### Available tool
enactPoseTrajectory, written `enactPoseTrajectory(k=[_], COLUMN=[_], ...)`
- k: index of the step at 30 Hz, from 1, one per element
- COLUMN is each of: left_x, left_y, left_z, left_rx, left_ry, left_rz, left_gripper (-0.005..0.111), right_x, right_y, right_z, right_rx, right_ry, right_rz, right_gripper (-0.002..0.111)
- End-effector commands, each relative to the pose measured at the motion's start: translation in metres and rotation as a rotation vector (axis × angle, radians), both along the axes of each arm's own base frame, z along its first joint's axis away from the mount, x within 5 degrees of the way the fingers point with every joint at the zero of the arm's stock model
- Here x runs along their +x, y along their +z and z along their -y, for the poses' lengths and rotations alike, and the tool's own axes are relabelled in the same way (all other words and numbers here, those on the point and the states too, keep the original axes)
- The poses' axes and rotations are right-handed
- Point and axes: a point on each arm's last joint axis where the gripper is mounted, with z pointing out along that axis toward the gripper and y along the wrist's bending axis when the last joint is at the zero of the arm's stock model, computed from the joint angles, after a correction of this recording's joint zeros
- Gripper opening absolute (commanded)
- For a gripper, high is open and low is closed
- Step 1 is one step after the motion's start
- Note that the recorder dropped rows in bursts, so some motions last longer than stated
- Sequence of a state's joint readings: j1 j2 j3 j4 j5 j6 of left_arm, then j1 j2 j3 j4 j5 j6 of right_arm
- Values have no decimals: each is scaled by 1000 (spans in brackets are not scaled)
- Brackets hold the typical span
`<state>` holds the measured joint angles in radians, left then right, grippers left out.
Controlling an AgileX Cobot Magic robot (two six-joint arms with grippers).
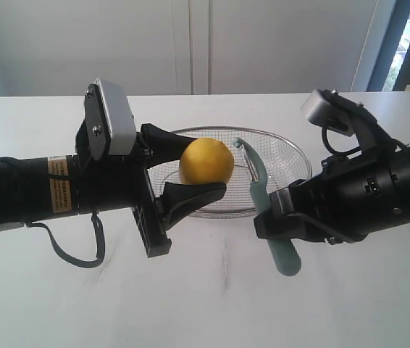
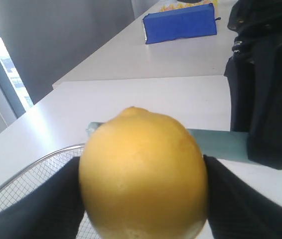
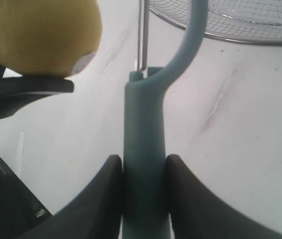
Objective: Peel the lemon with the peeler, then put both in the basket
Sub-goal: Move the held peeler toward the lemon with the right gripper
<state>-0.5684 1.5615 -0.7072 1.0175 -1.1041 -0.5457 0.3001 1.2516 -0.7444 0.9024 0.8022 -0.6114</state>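
yellow lemon (image 1: 206, 161) is clamped in the left gripper (image 1: 183, 163) mid-frame, above the basket (image 1: 292, 156). peeler (image 1: 263, 196) is gripped by the right gripper (image 1: 281, 217) just right of it. peeling step, probably; blade contact is needed next.

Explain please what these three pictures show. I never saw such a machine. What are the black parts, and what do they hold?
This is a robot with two black arms, each ending in a pincer. One picture is taken from outside and shows both arms over a white table. The other two come from small cameras on the wrists, looking along each pincer. The left pincer is shut on a lemon. The right pincer is shut on the handle of a pale green peeler, whose blade is close to the lemon. Behind them a wire basket lies on the table.
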Motion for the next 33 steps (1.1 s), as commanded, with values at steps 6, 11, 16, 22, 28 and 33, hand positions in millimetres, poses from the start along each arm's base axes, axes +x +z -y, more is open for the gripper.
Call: enactPoseTrajectory(k=[6, 11, 16, 22, 28, 33], left_x=[-2, -2, -2, -2, -2, -2], left_y=[5, 5, 5, 5, 5, 5], left_z=[1, 1, 1, 1, 1, 1], left_rx=[-25, -27, -27, -27, -23, -23], left_ry=[-17, -19, -19, -19, -23, -23], left_rz=[16, 16, 16, 16, 18, 18], left_gripper=[0, 0, 0, 0, 0, 0], right_x=[-4, -7, -6, -9, -9, -10], right_y=[-9, -16, -15, -15, -14, -14], right_z=[-1, -1, -2, -10, -15, -18], right_rx=[45, 82, 85, 91, 88, 92], right_ry=[-47, -88, -97, -80, -89, -86], right_rz=[-35, -73, -64, -53, -23, -20], right_gripper=[0, 0, 0, 0, 0, 0])
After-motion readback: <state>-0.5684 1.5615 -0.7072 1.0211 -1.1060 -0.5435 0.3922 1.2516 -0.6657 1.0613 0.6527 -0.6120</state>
